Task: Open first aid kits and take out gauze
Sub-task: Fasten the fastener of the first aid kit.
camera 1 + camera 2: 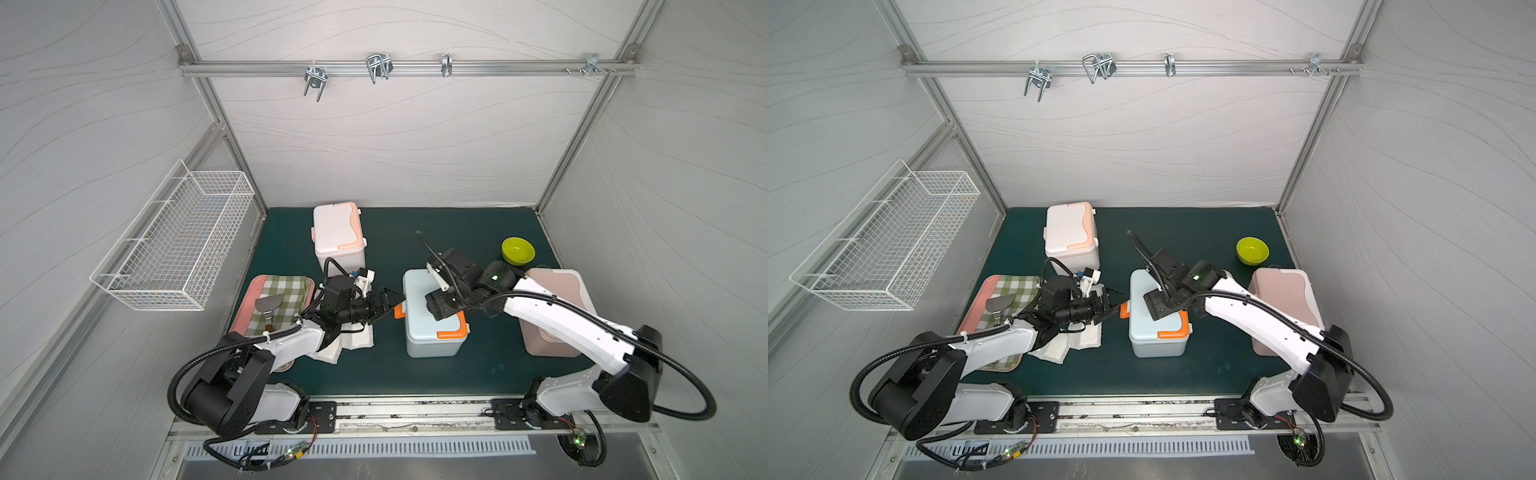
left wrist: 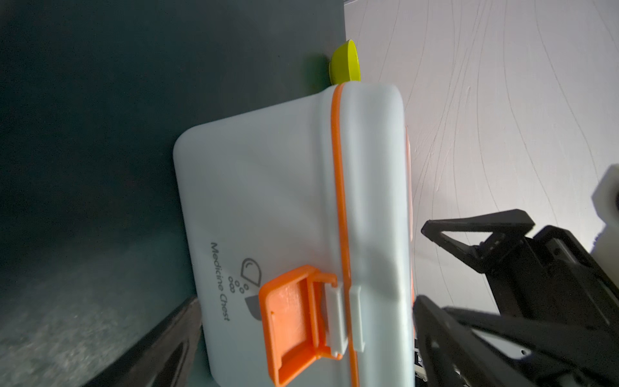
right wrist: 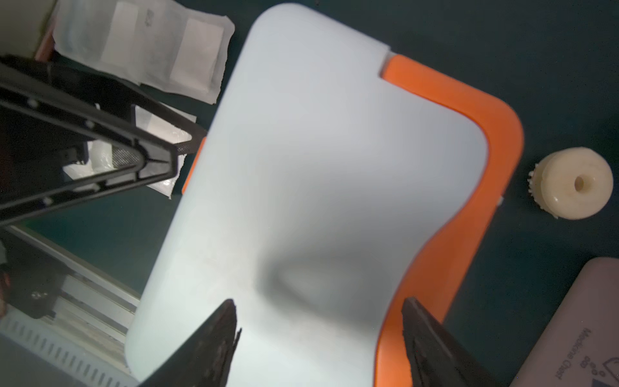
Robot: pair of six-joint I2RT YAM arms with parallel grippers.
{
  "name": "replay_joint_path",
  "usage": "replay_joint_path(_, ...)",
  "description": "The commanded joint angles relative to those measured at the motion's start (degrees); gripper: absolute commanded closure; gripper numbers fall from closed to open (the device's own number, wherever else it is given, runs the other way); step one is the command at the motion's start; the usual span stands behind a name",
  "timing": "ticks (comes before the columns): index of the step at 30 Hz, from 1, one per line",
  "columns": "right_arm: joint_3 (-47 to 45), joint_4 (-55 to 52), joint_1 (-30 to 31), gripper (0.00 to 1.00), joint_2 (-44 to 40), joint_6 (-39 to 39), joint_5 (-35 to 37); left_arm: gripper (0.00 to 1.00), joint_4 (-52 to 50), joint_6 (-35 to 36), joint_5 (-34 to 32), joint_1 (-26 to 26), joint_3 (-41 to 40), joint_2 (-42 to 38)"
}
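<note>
The pale blue first aid kit (image 1: 432, 332) with orange trim stands mid-mat, lid down. Its orange clasp (image 2: 291, 321) is swung out, hollow side showing. My left gripper (image 2: 308, 300) is open wide at that clasp end, one finger on either side of the box, holding nothing. My right gripper (image 3: 318, 306) is open just above the blue lid (image 3: 335, 167), beside the orange handle (image 3: 469, 134). The white kit with peach trim (image 1: 338, 235) stands at the back left, the dusty pink kit (image 1: 557, 316) at the right, both shut. Gauze pouches (image 1: 357, 338) lie on the mat under my left arm.
A pink tray (image 1: 249, 303) with a checked cloth and a spatula (image 1: 268, 307) lies at the left. A green bowl (image 1: 518, 250) sits at the back right. A white wire basket (image 1: 178, 245) hangs on the left wall. Hooks hang from the back rail.
</note>
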Motion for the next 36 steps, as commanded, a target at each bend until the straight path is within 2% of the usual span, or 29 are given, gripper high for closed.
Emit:
replay_joint_path(1,-2.62,1.19,-4.42,0.19,-5.12,0.37,-4.94,0.01,7.84,-1.08,2.21,-1.47,0.63,2.63)
replay_joint_path(10,-10.0,3.37,-13.82,0.14,-10.68,-0.89,-14.72,0.01,18.33,-4.94,3.0,-5.31,1.49,7.89)
replay_joint_path(14,-12.66,5.36,-14.14,0.14,-10.38,-0.76,-18.49,0.01,21.86,-6.65,3.84,-6.14,0.79,6.96)
replay_joint_path(22,-13.6,6.99,-14.14,0.14,-9.23,-0.41,-21.42,0.01,20.21,-6.49,3.01,-6.41,-0.05,3.19)
replay_joint_path(36,-14.61,7.42,-14.01,0.14,-8.24,-0.37,-21.74,0.01,18.01,-5.99,1.92,-6.41,-0.86,0.1)
